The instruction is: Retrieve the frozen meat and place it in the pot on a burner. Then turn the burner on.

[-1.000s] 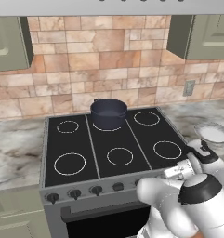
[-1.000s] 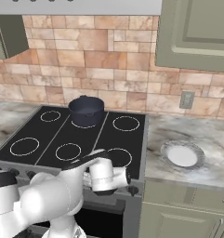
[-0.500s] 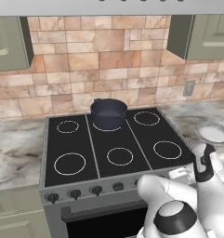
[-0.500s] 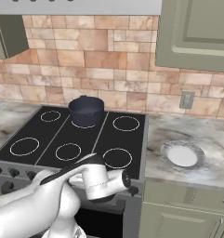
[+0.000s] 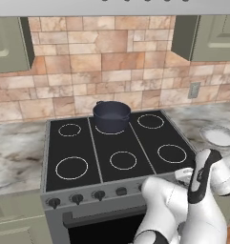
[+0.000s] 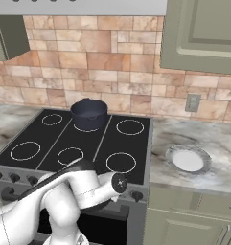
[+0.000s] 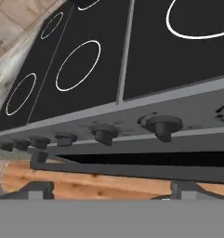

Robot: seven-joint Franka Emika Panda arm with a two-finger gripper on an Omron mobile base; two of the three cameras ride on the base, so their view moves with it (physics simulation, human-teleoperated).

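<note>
The dark pot stands on the back middle burner of the black cooktop; it looks empty. The frozen meat is out of view. My gripper hangs low in front of the stove. It is open, its two fingertips far apart at the bottom of the hand view, with nothing between them. The hand looks down at the stove's front panel, where a row of dark knobs runs under the cooktop edge. My white arm folds down in front of the oven.
Several knobs line the stove front, with the oven handle below them. A white plate lies on the marble counter right of the stove. Green cabinets hang on both sides above.
The arm has folded down and swung right, and the hand has stayed at about cooktop height in front of the stove. The jaws have stayed open. The pot has not moved.
</note>
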